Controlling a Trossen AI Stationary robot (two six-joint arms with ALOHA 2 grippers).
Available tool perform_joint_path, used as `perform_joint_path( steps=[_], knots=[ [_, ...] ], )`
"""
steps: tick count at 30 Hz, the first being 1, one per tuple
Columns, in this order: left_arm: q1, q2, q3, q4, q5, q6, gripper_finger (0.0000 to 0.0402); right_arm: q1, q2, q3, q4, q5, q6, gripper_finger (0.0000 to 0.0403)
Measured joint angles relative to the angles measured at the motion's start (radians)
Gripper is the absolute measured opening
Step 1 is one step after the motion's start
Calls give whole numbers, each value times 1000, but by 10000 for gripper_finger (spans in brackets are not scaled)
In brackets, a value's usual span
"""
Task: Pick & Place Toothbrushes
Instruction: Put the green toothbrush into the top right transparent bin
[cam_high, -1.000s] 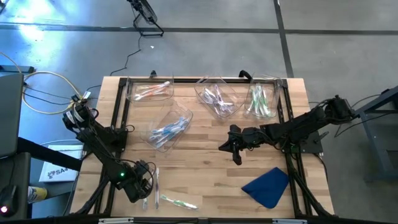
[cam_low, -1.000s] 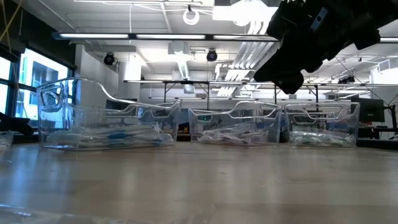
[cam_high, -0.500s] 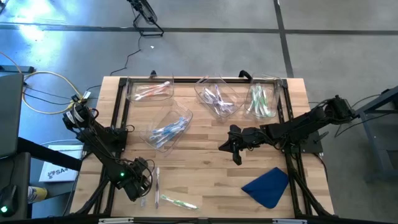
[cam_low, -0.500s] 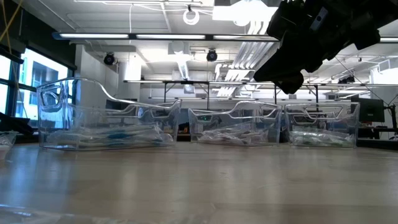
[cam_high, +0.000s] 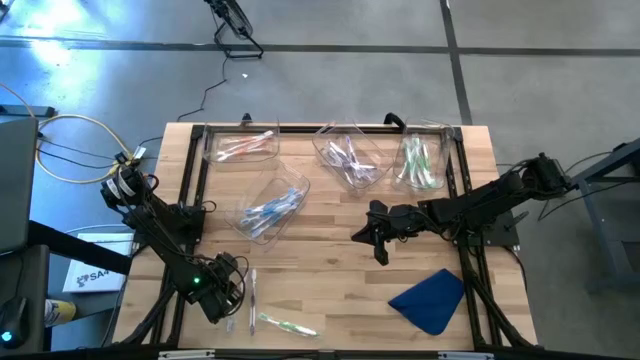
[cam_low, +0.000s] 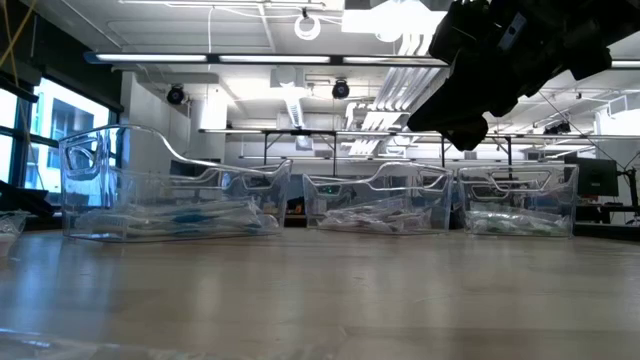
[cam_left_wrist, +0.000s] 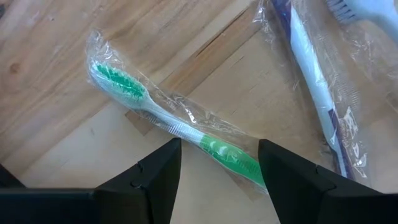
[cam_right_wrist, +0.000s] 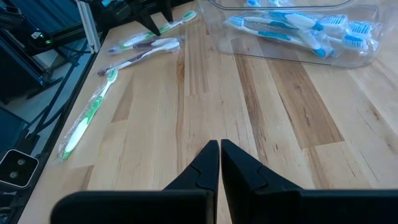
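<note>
Nothing much has moved since the earlier pictures: both arms stay where they were, and only the left gripper (cam_high: 232, 303) looks a tiny bit shifted from a second ago. We see it low at the near left corner of the table (cam_high: 330, 265), with its jaws wide apart, one on each side of a green toothbrush (cam_left_wrist: 180, 130) in a clear wrapper. It does not hold the brush. Beside that brush lies a second wrapped brush with a white and purple handle (cam_left_wrist: 314, 78), cut off at the picture's edge. From above we count about three loose toothbrushes (cam_high: 268, 318) in that corner, but they are small and hard to count. The right gripper (cam_high: 380, 250) hangs over the middle of the table, its jaws pressed shut with nothing between them. We count four clear bins: one with pink brushes (cam_high: 240, 146), one with blue brushes (cam_high: 270, 208), one with purple brushes (cam_high: 350, 157) and one with green brushes (cam_high: 418, 160). How many brushes lie in each we cannot tell. One blue cloth (cam_high: 430, 298) lies at the near right of the table. A white box (cam_high: 85, 275) sits off the table's left side; its dark letters are partly hidden and we cannot read them. In the low view the right arm (cam_low: 510, 55) is just a dark shape at the top.
</note>
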Motion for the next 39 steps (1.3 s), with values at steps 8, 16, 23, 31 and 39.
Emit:
perform_joint_path(
  steps=[8,16,23,31,39],
  knots=[
    [0,0,0,-13,-2,0,148,0,0,0,0,0,0,9],
    [0,0,0,-17,-37,3,79,0,0,0,0,-6,0,9],
    [0,-1,0,-7,-39,26,24,0,0,0,0,-7,0,9],
    [0,-2,1,4,-41,26,4,0,0,0,0,-8,0,9],
    [0,-2,1,37,-45,46,0,0,0,0,0,-8,-1,9]
  ],
)
